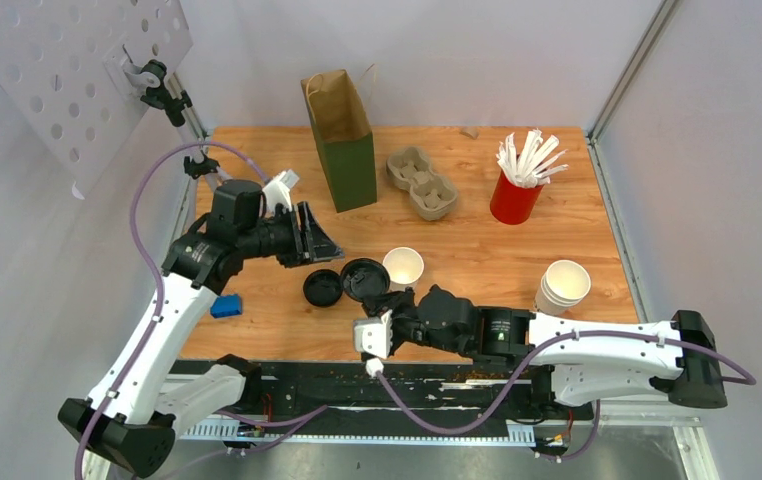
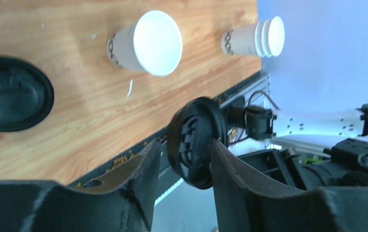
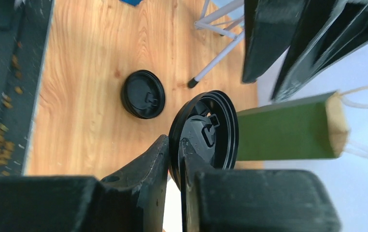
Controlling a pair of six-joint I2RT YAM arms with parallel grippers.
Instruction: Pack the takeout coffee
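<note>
Behind the right end effector (image 3: pixel 175 145), lid (image 3: pixel 207 126) partly hides.

The left pincer (image 2: pixel 184 147) fills the bottom of the frame, its two dark fingers (image 2: pixel 141 179) standing apart. In the gap between their tips a black lid (image 2: pixel 196 142) stands on edge, underside showing. A second lid (image 2: pixel 13 94) lies flat on the wooden counter (image 2: pixel 76 130) at the left edge. At upper centre is an open white cup (image 2: pixel 146 43) with dark print, its mouth towards the camera. A stack of cups (image 2: pixel 259 36) sits at upper right. The white right arm (image 2: pixel 312 126) crosses the right side.
</note>
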